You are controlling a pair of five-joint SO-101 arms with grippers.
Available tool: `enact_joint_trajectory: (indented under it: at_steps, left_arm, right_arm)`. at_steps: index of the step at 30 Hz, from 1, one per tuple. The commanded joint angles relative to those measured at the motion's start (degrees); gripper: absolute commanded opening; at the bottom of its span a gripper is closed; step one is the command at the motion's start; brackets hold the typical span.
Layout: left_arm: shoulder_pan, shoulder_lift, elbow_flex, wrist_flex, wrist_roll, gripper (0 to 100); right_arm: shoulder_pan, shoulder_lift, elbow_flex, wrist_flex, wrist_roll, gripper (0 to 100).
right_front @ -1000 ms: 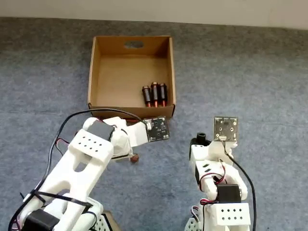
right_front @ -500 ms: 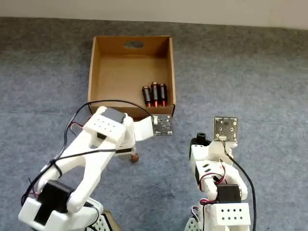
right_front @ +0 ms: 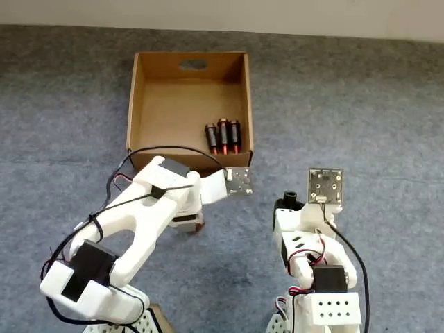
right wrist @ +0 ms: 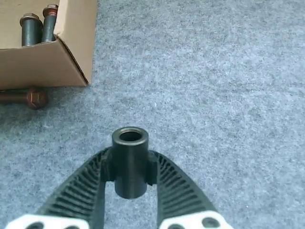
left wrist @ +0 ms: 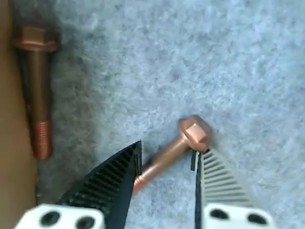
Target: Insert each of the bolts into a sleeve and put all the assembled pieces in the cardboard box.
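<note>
Left end effector (left wrist: 167, 149) dropped over bolt (left wrist: 164, 158), spread for pickup | right end effector (right wrist: 129, 160) pinching sleeve (right wrist: 129, 172), bore exposed for insertion

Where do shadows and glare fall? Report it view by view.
High view: even light, no glare on the cardboard box. Left wrist view: a thin dark shadow hugs the bolt on the carpet, and the bolt's head glints. Right wrist view: the sleeve shows a dim sheen on its rim, and its bore is black.
</note>
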Motion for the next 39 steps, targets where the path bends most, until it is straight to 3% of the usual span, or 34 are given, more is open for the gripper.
enact_joint_trajectory:
  at_steps: [1,6,14,23,28,39]
  left_arm:
    - [1.2,0.1,-1.0,-3.5,1.8,18]
    - [2.9,-0.4,-1.1,-1.1,2.9,17]
    - [6.6,-0.4,-1.4,1.1,20.7,1]
    - [4.2,-0.4,-1.5,0.8,33.8,1]
    - [2.7,-0.4,-1.0,1.0,41.6,16]
    - [2.4,0.1,0.0,-3.3,42.5,10]
  right_arm:
    - [0.7,-0.7,-0.4,-1.0,-0.5,0.6]
    - [0.7,-0.7,-0.4,-1.0,-0.5,0.6]
    - [0.7,-0.7,-0.4,-1.0,-0.5,0.6]
    - [0.7,-0.7,-0.4,-1.0,-0.5,0.6]
    - [0.7,-0.7,-0.4,-1.0,-0.5,0.6]
    - [0.7,-0.7,-0.4,-1.0,-0.5,0.6]
